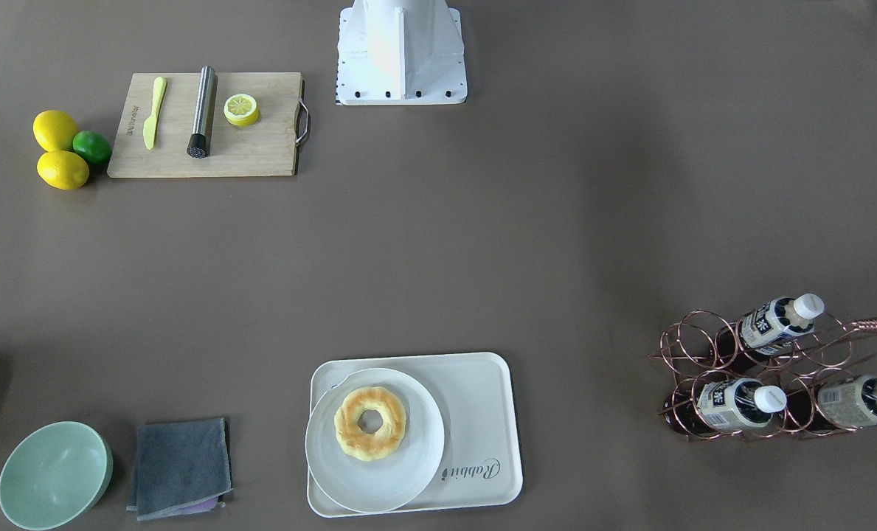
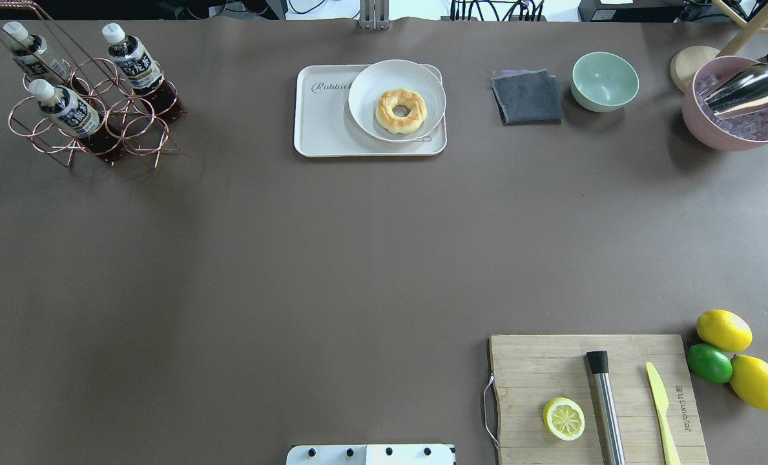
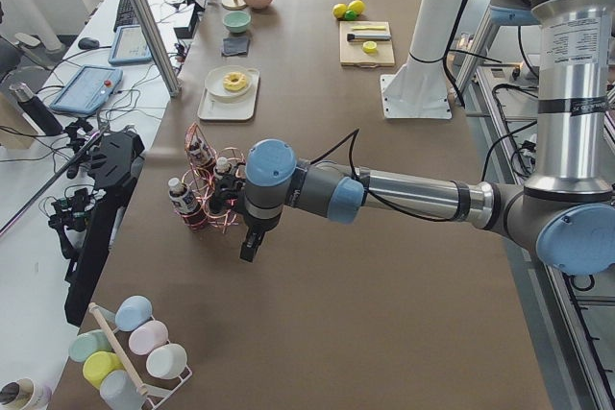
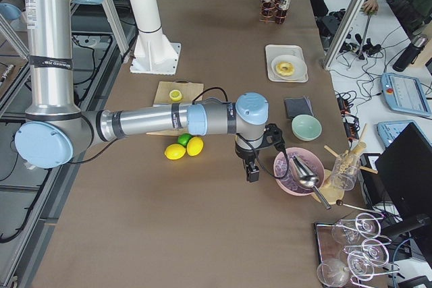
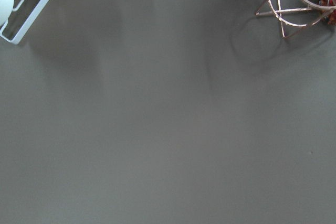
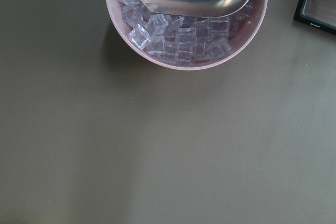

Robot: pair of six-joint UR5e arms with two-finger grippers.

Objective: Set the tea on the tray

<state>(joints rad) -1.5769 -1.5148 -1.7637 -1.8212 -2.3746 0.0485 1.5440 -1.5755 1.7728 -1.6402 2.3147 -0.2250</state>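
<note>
**Tea in its rack, both arms hanging over bare table**

The brown table (image 2: 358, 258) carries everything along its edges. The left arm (image 3: 404, 194) reaches out over the left end. The left gripper (image 3: 249, 249) hangs near the copper wire rack (image 2: 145, 139) and is clear of it. It shows only in the side view, so I cannot tell whether its fingers are spread or pressed together. The right arm (image 4: 148, 121) stretches over the right end. The right gripper (image 4: 252, 173) hangs beside the pink bowl (image 2: 700, 123) of ice cubes, and its finger state cannot be told either.

A wooden cutting board (image 2: 551, 368) lies at the near edge toward the right corner. On it are a steel muddler (image 2: 606, 407), a yellow knife (image 2: 661, 413) and a half lemon (image 2: 564, 418). The tray (image 2: 325, 123) sits at the middle of the far edge. A round white plate (image 2: 371, 97) covers its right part, and the bare left part shows the word "Rabbit".

The rack stands in the far-left corner, well apart from the tray. The tea (image 2: 67, 110) is there with two bottles like it, all upright with caps upward. A grey cloth (image 2: 527, 97) and a green bowl (image 2: 605, 81) lie along the far edge right of the tray. A doughnut (image 2: 401, 110) rests on the plate.
</note>
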